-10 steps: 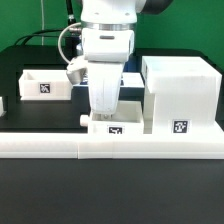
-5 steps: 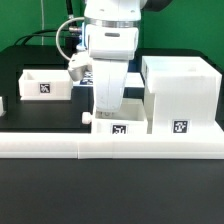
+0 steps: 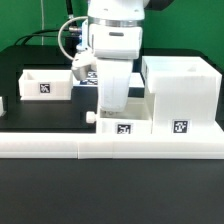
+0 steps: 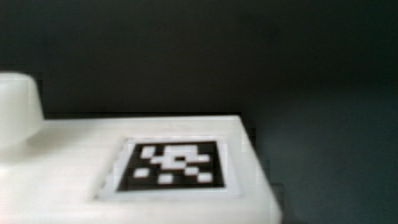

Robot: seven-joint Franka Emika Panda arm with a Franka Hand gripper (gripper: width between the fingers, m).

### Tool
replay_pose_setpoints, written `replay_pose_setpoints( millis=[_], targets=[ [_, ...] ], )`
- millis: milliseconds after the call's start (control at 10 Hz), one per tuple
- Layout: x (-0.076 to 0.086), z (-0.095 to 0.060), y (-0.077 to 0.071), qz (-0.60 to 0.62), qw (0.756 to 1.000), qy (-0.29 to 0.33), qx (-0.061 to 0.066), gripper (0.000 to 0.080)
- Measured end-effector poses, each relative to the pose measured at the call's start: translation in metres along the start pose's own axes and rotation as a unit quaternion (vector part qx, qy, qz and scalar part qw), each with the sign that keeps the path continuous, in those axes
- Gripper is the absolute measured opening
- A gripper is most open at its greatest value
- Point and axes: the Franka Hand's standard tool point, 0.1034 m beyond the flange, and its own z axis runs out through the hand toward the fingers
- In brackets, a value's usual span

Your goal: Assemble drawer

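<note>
The large white boxy housing (image 3: 180, 92) stands at the exterior view's right with a tag on its front. My gripper (image 3: 110, 112) reaches straight down into a small white tray (image 3: 125, 129) just left of the housing and is shut on its wall; the fingertips are hidden by the tray. The tray's knob (image 3: 92, 117) sticks out to the exterior view's left. The second small tray (image 3: 45, 85) sits farther back on the left. The wrist view shows the held tray's tagged face (image 4: 178, 165) and a blurred knob (image 4: 15, 105); no fingers show there.
The long low white border wall (image 3: 110, 148) runs across the front of the table, just in front of the held tray and the housing. A small white piece (image 3: 2, 105) shows at the exterior view's left edge. The table top is black.
My gripper and the small tray have moved together toward the exterior view's right, closer to the housing. The housing and the second tray have not moved.
</note>
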Motion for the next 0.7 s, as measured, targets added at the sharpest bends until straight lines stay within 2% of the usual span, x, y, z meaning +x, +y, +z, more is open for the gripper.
replay_pose_setpoints(
  millis=[500,700],
  targets=[
    [0.0001,0.0014,0.0,0.0,1.0,0.001,-0.001,0.0042],
    [0.0048,0.0024,0.0011,-0.002,1.0,0.003,-0.008,0.0042]
  ],
)
